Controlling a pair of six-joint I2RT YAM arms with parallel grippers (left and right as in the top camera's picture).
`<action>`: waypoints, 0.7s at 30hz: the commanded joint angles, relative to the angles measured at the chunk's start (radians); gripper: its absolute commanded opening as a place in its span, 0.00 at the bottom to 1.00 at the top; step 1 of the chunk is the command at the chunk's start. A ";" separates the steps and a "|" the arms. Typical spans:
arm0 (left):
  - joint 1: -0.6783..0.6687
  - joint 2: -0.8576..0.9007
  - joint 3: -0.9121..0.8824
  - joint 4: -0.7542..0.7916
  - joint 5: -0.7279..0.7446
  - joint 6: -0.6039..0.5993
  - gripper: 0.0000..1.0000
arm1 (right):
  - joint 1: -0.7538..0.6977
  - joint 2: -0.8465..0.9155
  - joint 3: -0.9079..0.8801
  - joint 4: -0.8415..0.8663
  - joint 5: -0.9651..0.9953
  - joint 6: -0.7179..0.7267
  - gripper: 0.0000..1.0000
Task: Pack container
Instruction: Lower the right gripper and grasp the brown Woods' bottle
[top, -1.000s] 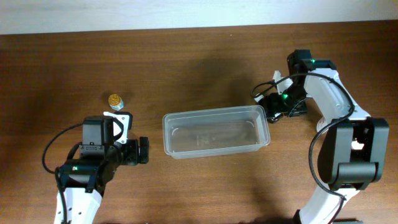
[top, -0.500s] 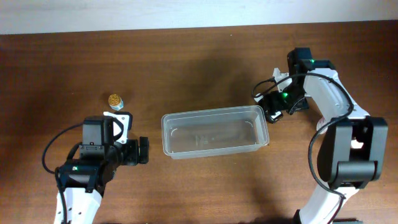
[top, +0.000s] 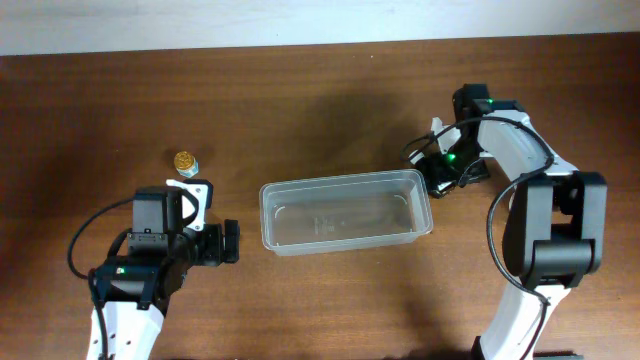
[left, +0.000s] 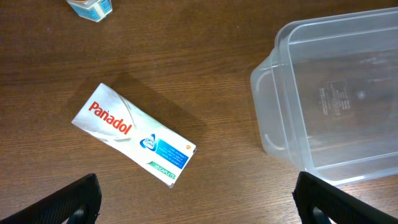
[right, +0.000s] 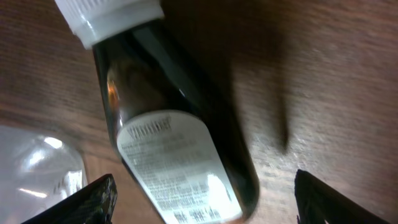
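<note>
The clear plastic container (top: 345, 212) stands empty mid-table; its left end shows in the left wrist view (left: 323, 93). My left gripper (top: 205, 238) is wide open and empty, well above the table (left: 198, 202). A white Panadol box (left: 134, 135) lies flat just ahead of it, left of the container. My right gripper (top: 441, 178) is open beside the container's right end. A dark bottle (right: 171, 124) with a white cap and a white label lies between its fingers (right: 202, 199), which stand apart from it.
A small gold-capped bottle (top: 185, 160) stands at the far left, beyond my left gripper. It also shows at the top edge of the left wrist view (left: 91, 7). The container's corner shows beside the dark bottle (right: 37, 168).
My right arm has swung a little to the left, bringing the gripper in over the dark bottle by the container's right end. The left arm and the container have not moved.
</note>
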 joint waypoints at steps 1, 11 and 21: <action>0.007 0.002 0.020 0.006 0.018 -0.010 0.99 | 0.026 0.018 0.003 0.011 0.038 -0.018 0.83; 0.007 0.002 0.020 0.006 0.018 -0.010 0.99 | 0.039 0.038 0.002 0.029 0.056 -0.016 0.83; 0.007 0.002 0.020 0.006 0.018 -0.010 0.99 | 0.039 0.077 0.000 0.029 0.056 -0.013 0.80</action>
